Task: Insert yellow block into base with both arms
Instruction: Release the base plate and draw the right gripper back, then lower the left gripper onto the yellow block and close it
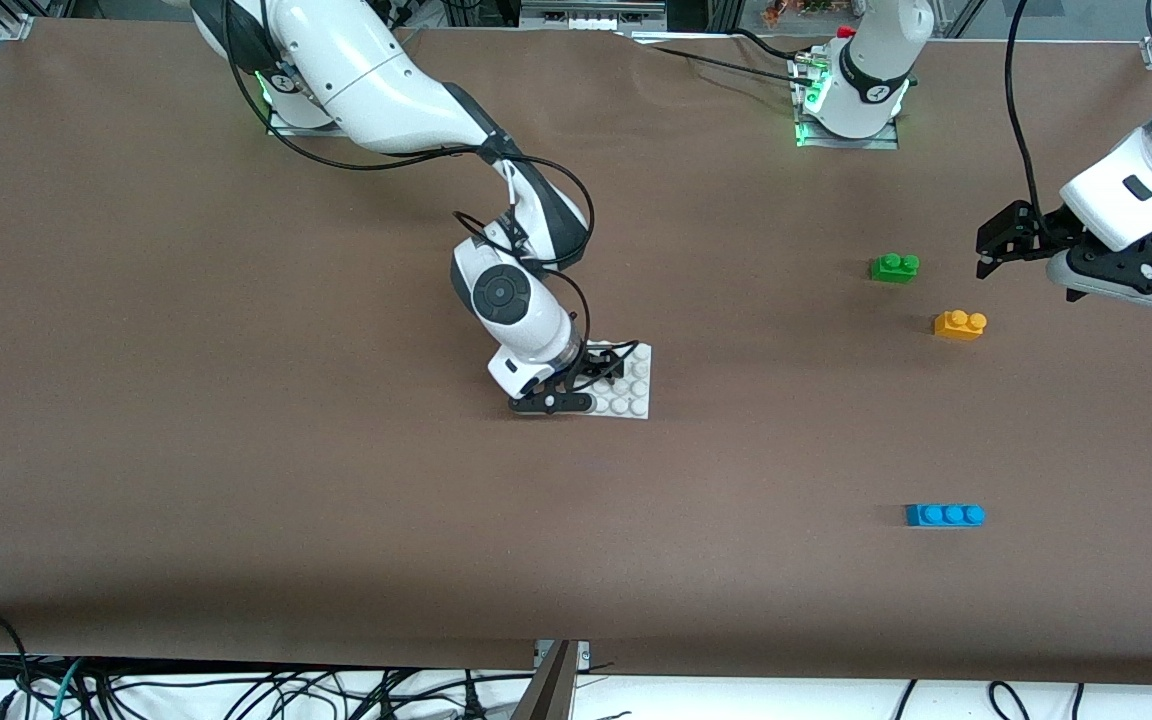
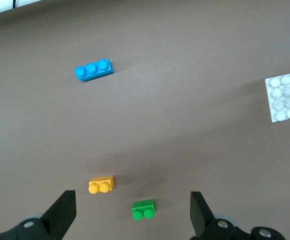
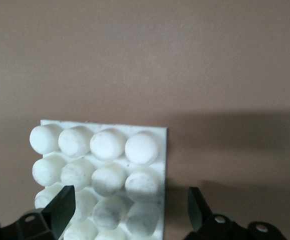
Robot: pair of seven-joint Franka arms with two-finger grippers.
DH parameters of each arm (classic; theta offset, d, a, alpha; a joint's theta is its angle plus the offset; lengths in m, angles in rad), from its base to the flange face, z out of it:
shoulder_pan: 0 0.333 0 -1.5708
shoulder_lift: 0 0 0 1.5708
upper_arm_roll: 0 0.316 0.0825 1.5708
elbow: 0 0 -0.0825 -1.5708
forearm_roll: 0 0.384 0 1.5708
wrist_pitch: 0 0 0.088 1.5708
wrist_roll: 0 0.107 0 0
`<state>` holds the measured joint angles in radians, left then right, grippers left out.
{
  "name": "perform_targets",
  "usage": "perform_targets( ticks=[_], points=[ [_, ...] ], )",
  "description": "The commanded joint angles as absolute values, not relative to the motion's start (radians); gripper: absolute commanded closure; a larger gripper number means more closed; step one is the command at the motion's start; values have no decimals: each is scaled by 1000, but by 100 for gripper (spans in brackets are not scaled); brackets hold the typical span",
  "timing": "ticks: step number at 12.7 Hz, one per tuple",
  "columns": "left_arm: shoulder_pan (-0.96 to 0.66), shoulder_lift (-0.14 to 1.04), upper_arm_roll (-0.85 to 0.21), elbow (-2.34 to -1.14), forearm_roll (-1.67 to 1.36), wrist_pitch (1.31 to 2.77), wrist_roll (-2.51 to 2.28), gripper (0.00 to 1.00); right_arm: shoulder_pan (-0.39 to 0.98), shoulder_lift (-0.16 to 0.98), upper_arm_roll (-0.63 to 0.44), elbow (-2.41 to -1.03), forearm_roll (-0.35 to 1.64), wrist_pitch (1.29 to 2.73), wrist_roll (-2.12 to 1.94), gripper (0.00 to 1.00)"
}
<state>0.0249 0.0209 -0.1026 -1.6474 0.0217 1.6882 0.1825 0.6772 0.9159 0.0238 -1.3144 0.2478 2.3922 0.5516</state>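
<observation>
Left end effector (image 1: 984, 262) wide open up over the surface (image 1: 236, 450), yellow block (image 1: 959, 325) just below-ish, way closer than right end effector (image 1: 604, 378), open over base (image 1: 636, 400).

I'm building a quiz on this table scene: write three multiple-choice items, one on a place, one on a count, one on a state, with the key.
1. What is the right pincer over?
A. the flat white studded plastic base plate
B. a red bowl
C. bare table

2. How many studs has the long blue plastic brick?
A. one
B. three
C. six

3. Where is the small orange-yellow plastic brick?
A. held by the left pincer
B. pressed onto the plate
C. lying loose on the brown table

Key: A, the front view shows it at the plate; B, three studs in a row; C, it lies nearer the camera than the green plastic brick, and the left pincer is open and empty.
</observation>
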Motion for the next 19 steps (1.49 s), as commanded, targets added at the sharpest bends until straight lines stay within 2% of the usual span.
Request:
perform_targets(
  ticks=[1, 4, 8, 11, 13, 15, 16, 19],
  points=[
    [31, 17, -101, -1646, 9, 1678, 187, 0, 614, 847, 26, -1315, 233, 2239, 447, 1],
    [31, 32, -101, -1646, 12, 1672, 192, 0, 581, 753, -75, -1365, 238, 2065, 264, 0],
    [84, 100, -87, -1651, 55, 1657, 233, 0, 577, 618, -266, -1560, 247, 2046, 11, 0],
    [144, 175, -86, -1667, 66, 1708, 250, 0, 557, 588, -409, -1589, 249, 1999, -86, 0],
    [162, 167, -87, -1757, 130, 1773, 281, 0, 537, 566, -466, -1588, 249, 1980, -132, 0],
    [215, 149, -89, -1903, 132, 1897, 299, 0, 488, 528, -465, -1591, 245, 1959, -166, 0],
    [234, 141, -87, -1981, 133, 1978, 317, 0, 438, 494, -418, -1600, 233, 1951, -163, 0],
    [267, 138, -87, -2152, 135, 2142, 360, 0, 220, 369, -161, -1606, 59, 1872, -47, 0]
  ],
)
